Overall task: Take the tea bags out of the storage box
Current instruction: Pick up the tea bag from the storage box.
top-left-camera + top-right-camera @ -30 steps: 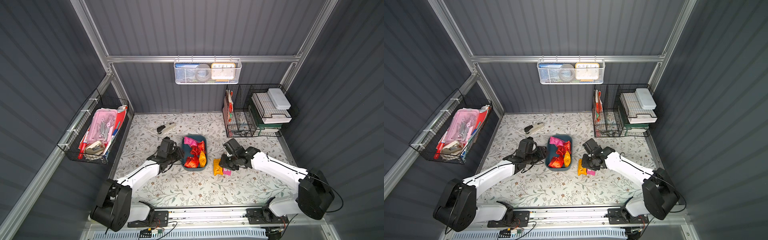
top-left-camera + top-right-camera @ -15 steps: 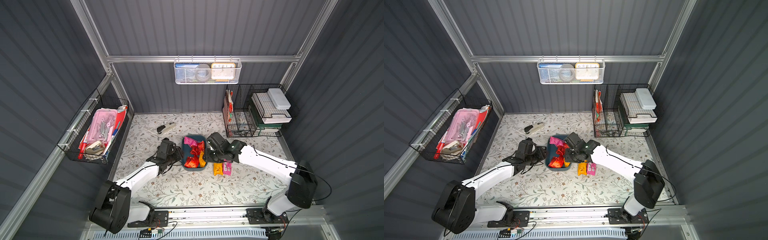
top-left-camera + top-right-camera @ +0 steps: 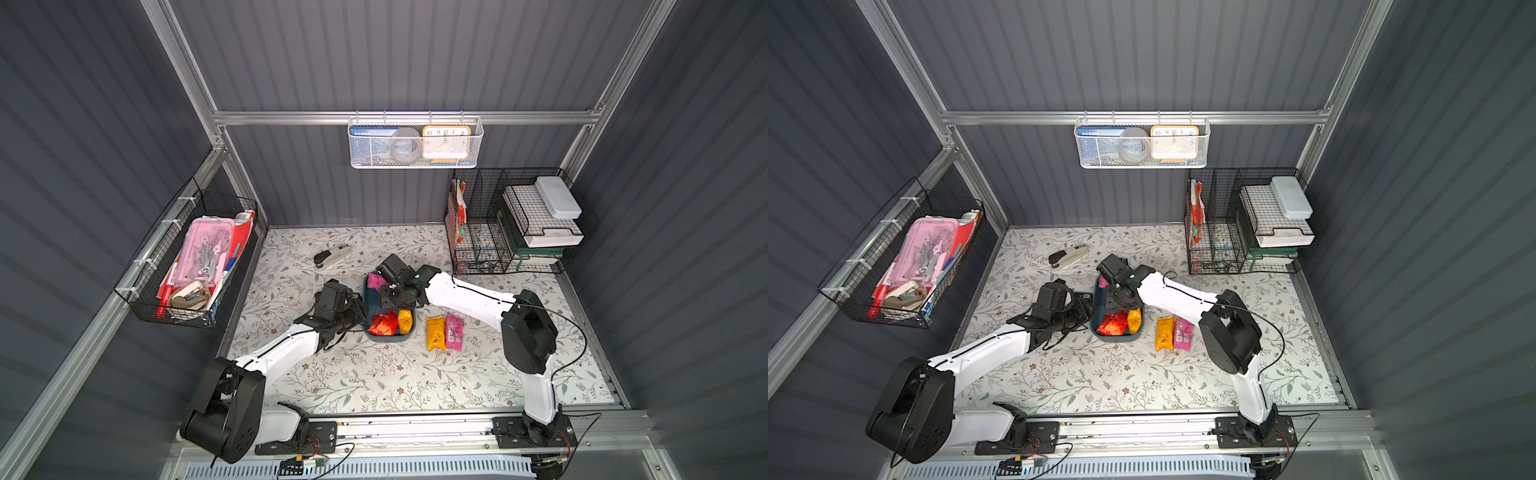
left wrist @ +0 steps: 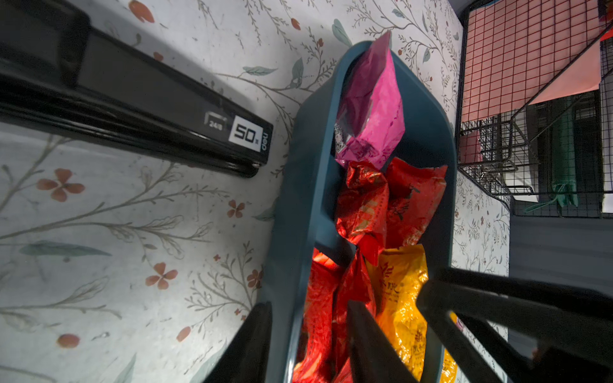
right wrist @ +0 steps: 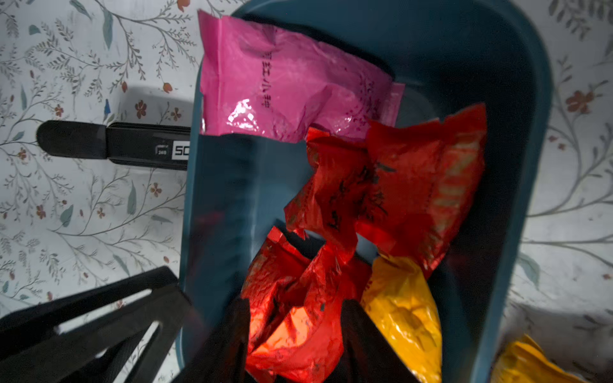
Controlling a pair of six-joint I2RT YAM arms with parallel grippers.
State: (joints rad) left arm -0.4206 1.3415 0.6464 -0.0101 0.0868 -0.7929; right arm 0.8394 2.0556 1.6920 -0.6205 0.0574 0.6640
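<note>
The storage box [image 3: 388, 337] sits mid-worktop [image 3: 374, 386], its long axis running near to far. Inside, a pink tea bag [image 5: 282, 83] leans over the far-left rim, the red tea bags [image 5: 391, 185] crumple in the middle, and an orange-yellow tea bag [image 5: 401, 308] lies near-right. The dark print on the foils is too blurred to read. A black bar [image 4: 159, 109] lies just left of the box, with white labels reading "50" and "24/6" and a sideways word that looks like "deli". On the far wall, a clock [image 3: 446, 141] in the white mesh basket [image 3: 374, 160] shows 10, 11, 12, 1, 2.

The left end effector [image 4: 308, 345] stands open, straddling the box's left wall — one finger outside, one among the red foils. The right end effector [image 5: 295, 341] stands open too, its fingers either side of one red sachet.

Two loose tea bags [image 3: 444, 332], orange-yellow and pink, lie side by side just right of the box. The near worktop is open floral surface. The beige stapler [image 3: 332, 255] lies far-left and the black wire baskets [image 3: 478, 249] far-right.
</note>
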